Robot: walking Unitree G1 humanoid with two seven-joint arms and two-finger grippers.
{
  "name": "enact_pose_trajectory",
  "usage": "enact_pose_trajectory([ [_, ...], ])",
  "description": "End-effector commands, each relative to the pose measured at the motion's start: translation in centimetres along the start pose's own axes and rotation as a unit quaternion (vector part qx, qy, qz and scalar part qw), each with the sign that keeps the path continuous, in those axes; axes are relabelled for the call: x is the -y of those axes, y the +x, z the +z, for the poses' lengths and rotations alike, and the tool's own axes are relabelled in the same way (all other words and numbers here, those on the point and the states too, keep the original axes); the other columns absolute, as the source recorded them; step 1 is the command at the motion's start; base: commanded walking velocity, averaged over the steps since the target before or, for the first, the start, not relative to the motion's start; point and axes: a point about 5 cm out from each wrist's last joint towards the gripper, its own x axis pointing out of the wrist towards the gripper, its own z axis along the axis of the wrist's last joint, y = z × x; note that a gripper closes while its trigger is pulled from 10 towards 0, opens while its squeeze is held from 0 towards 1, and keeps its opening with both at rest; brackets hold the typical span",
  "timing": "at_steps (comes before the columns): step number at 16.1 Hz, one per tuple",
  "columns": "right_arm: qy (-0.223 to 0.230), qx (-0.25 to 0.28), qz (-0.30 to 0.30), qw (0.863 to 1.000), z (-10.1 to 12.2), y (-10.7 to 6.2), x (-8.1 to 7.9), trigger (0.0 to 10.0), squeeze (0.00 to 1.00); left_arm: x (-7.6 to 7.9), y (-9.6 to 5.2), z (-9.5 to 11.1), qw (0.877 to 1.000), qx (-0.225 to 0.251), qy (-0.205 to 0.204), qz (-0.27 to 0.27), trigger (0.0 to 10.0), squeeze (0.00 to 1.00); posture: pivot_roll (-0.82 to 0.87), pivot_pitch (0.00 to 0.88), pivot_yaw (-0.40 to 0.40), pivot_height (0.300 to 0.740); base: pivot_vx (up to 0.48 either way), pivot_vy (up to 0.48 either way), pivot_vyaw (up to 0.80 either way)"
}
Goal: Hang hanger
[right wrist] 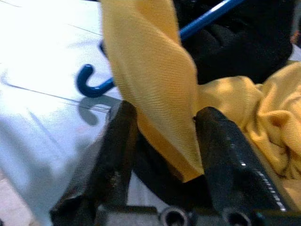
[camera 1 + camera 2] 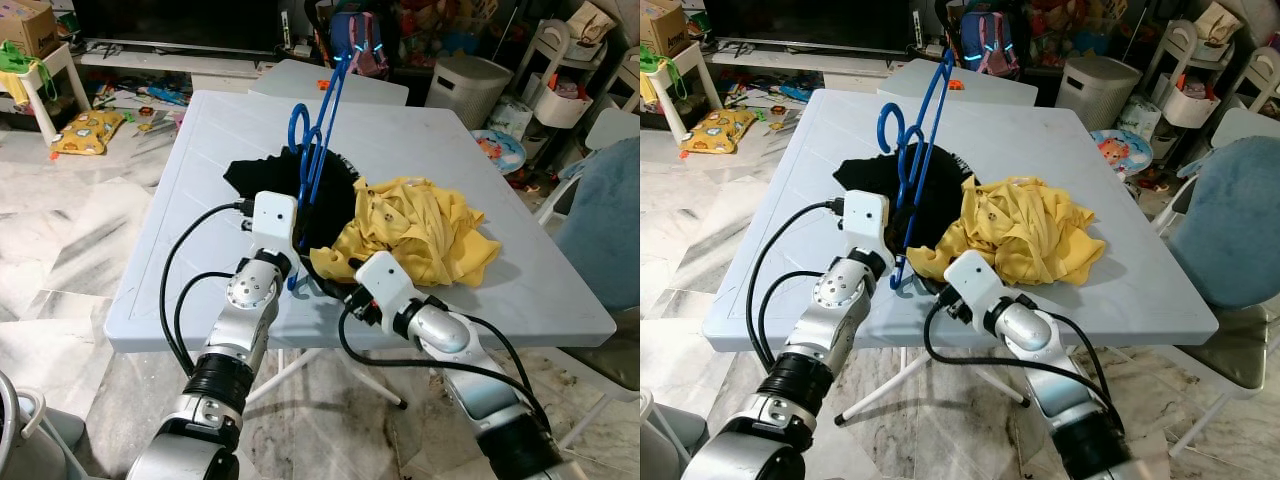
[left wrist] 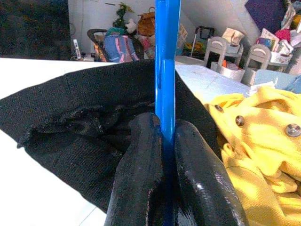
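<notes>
Hanger (image 2: 318, 140) upright over dark garment (image 2: 262, 178) on table (image 2: 520, 270); shirt (image 2: 420, 228) heaped just right.

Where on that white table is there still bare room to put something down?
The table is bare along its far edge behind the black garment, down its left side, and to the right of the yellow shirt. The near middle is crowded: the left pincer grips the blue hanger there, and the right pincer straddles a shirt fold.
</notes>
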Motion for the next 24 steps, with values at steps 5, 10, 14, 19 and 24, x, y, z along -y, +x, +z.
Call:
enact_pose_trajectory([
  [5, 0.003, -0.012, -0.082, 0.997, -0.2, -0.4, 3.2, 0.0, 0.00, 0.3, -0.5, -1.9, 0.999, -0.044, 0.000, -0.006, 10.0, 0.00, 0.04, 0.000, -0.101, 0.740, 0.000, 0.000, 0.00],
  [10, 0.014, -0.009, -0.105, 0.994, -0.1, -0.6, 4.0, 0.0, 0.00, 0.2, -0.6, -2.0, 0.999, -0.046, 0.001, -0.006, 10.0, 0.00, 0.04, 0.000, -0.100, 0.740, 0.000, 0.000, 0.00],
  [14, 0.061, 0.039, -0.123, 0.990, 2.2, -0.8, 5.3, 0.0, 0.00, 0.4, -0.6, -2.0, 0.999, -0.047, 0.000, -0.008, 10.0, 0.00, 0.04, 0.000, -0.101, 0.740, 0.000, 0.000, 0.00],
  [19, 0.150, 0.109, -0.127, 0.974, 6.1, -1.0, 6.5, 0.0, 0.00, 0.4, -0.6, -2.1, 0.999, -0.051, -0.001, -0.008, 10.0, 0.00, 0.04, 0.000, -0.101, 0.740, 0.000, 0.000, 0.00],
  [24, 0.178, 0.148, -0.090, 0.969, 10.4, -1.2, 6.5, 0.0, 0.00, 0.4, -0.6, -2.3, 0.998, -0.055, 0.002, -0.008, 10.0, 0.00, 0.04, 0.000, -0.101, 0.740, 0.000, 0.000, 0.00],
])
